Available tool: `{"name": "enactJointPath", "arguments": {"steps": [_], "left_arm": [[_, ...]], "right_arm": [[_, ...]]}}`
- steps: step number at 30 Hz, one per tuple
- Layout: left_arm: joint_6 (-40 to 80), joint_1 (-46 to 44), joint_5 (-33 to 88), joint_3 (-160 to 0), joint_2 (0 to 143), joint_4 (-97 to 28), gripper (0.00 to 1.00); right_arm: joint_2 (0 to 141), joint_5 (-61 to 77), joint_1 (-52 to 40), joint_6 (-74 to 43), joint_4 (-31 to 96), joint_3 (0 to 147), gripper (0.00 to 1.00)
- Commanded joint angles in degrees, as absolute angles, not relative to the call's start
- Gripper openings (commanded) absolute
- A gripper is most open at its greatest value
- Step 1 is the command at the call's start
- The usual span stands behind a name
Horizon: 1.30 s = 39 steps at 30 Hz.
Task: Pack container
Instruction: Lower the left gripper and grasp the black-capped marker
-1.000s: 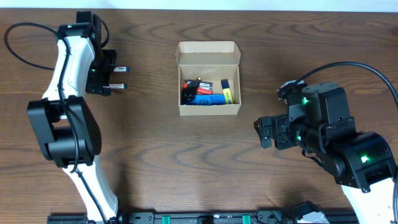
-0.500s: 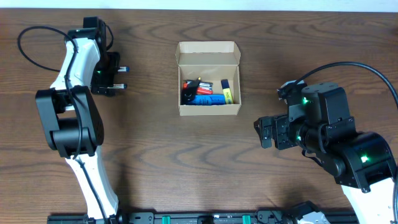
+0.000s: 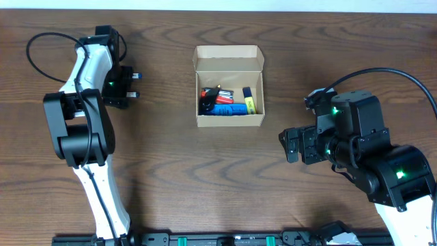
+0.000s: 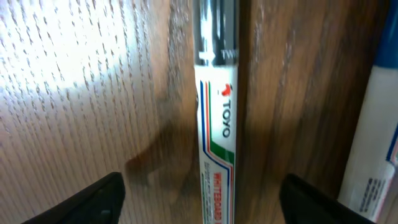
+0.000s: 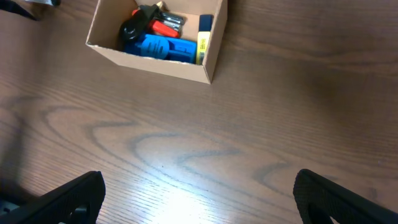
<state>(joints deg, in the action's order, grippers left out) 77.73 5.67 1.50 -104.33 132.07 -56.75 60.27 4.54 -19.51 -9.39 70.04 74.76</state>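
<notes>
The container (image 3: 229, 121), a tan cardboard box with its flap lid open at the back, stands mid-table. It holds a blue item (image 3: 225, 108), a yellow marker (image 3: 248, 100) and red and black pieces (image 3: 210, 93). It also shows in the right wrist view (image 5: 155, 65). My left gripper (image 3: 135, 85) is open, low over the table, left of the box. In the left wrist view its jaws (image 4: 199, 199) straddle a white whiteboard marker (image 4: 216, 124) lying on the wood, not gripped. My right gripper (image 3: 287, 145) is open and empty, right of and nearer than the box, and its jaws (image 5: 199, 193) show over bare wood.
A second white and blue marker (image 4: 379, 143) lies just right of the first one in the left wrist view. The dark wooden table (image 3: 205, 178) stretches around the box. A black cable (image 3: 41, 41) loops from the left arm at the far left.
The left arm's links have swung to the right and its gripper has shifted slightly. The right arm and the box have not moved.
</notes>
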Motion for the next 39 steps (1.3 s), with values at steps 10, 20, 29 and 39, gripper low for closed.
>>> {"name": "enactJointPath", "arguments": {"steps": [10,20,29,39], "left_arm": [[76.2,6.4,-0.4,-104.0,133.7,-56.9,0.63],[76.2,6.4,-0.5,-102.5,133.8,-55.5,0.61],[76.3,6.4,0.0,-99.9,133.8,-53.6,0.6],[74.6,6.4,1.5,-99.5,133.8,-54.0,0.12]], "right_arm": [[60.4,4.5,-19.2,-8.7,70.1,74.7,0.99],[60.4,4.5,-19.2,-8.7,70.1,74.7,0.99],[60.4,4.5,-19.2,-8.7,70.1,74.7,0.99],[60.4,4.5,-19.2,-8.7,70.1,74.7,0.99]]}}
